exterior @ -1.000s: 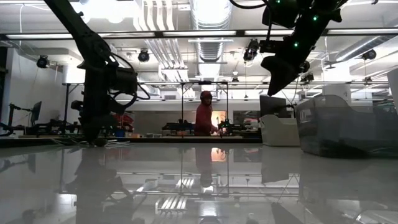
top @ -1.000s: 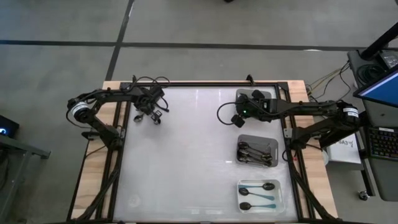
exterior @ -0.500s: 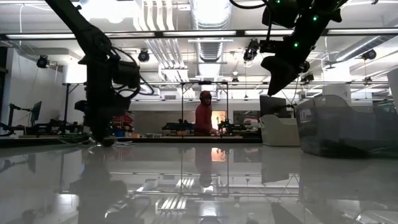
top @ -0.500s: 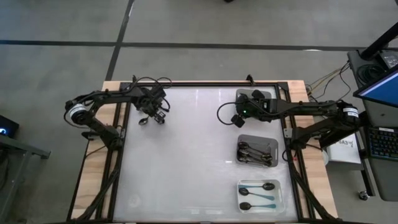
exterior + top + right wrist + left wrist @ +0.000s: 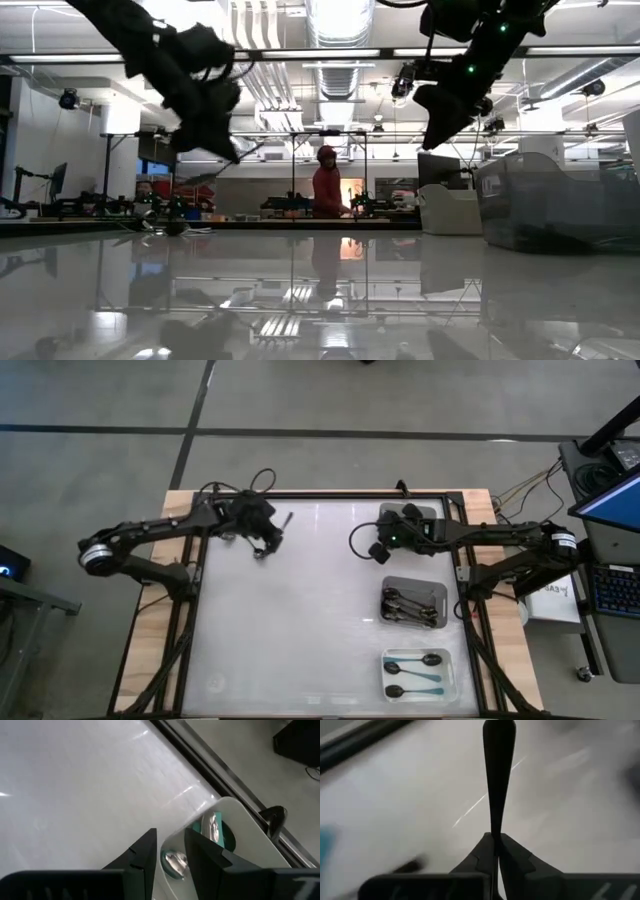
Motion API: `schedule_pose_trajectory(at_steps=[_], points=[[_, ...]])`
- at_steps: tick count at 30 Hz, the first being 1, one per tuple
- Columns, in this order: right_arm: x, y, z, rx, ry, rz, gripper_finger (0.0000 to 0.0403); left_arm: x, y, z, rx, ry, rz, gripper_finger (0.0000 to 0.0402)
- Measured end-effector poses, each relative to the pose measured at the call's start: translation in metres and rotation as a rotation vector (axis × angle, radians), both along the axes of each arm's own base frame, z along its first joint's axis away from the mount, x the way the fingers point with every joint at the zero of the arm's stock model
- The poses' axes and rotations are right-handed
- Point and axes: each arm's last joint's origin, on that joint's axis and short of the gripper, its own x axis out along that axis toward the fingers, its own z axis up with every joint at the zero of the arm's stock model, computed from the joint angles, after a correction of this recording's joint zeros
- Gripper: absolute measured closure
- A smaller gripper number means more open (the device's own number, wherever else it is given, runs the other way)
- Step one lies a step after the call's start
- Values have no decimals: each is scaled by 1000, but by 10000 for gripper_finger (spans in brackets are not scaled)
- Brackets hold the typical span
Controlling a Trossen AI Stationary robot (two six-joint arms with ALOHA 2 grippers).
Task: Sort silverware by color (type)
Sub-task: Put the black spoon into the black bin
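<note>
Lifted off the table [image 5: 300, 620] now, the left gripper [image 5: 268, 540] has swung up and inward from where it was pecking at the surface a moment ago, and it carries a black spoon [image 5: 498, 767] with it. From where I stand, its fingers [image 5: 515, 857] are pinched tight on one end of the spoon, which sticks straight out ahead of them; seen level with the table, the spoon [image 5: 250, 152] juts from the raised gripper [image 5: 222, 145], clear of the tabletop. Taking the grey tray [image 5: 441, 598] near the table's right edge as the marker: it holds a heap of metal spoons [image 5: 410, 606]. On its near side, a white tray [image 5: 452, 675] holds three dark-bowled spoons with teal handles [image 5: 416, 660]. On its far side sits another white tray [image 5: 240, 827] with silver-bowled teal spoons [image 5: 213, 827] inside, and the right gripper [image 5: 170, 857] hangs at that tray's rim, fingers parted with the edge showing between them, holding nothing. The left gripper is well away from the grey tray, across the table toward the far left corner. Beyond the table, a person in red [image 5: 326, 183] stands in the room.
</note>
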Motion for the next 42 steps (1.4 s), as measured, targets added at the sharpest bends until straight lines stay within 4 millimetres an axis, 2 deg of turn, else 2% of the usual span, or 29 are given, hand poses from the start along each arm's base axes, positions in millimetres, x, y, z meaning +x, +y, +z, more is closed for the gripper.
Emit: schedule_pose_trajectory(at_steps=[5, 12, 17, 23, 28, 32, 36, 42], points=[[7, 0, -3, 20, -110, 67, 310, 29, -29, 14, 79, -198, -164, 401], [21, 7, -11, 51, -387, 433, 310, 54, -59, 27, 154, -388, -299, 401], [18, 15, -22, 103, -600, 658, 310, 63, -77, 30, 164, -447, -366, 401], [8, 18, -36, 66, -719, 671, 310, 69, -94, 36, 181, -522, -429, 402], [5, 18, -29, 23, -849, 676, 310, 77, -97, 37, 192, -600, -464, 402], [9, 19, -20, 51, -946, 660, 310, 88, -97, 27, 170, -633, -509, 402], [13, 20, -17, 69, -952, 662, 310, 98, -96, 18, 163, -633, -510, 402], [16, 21, -13, 74, -962, 689, 309, 106, -95, 25, 212, -650, -541, 402]])
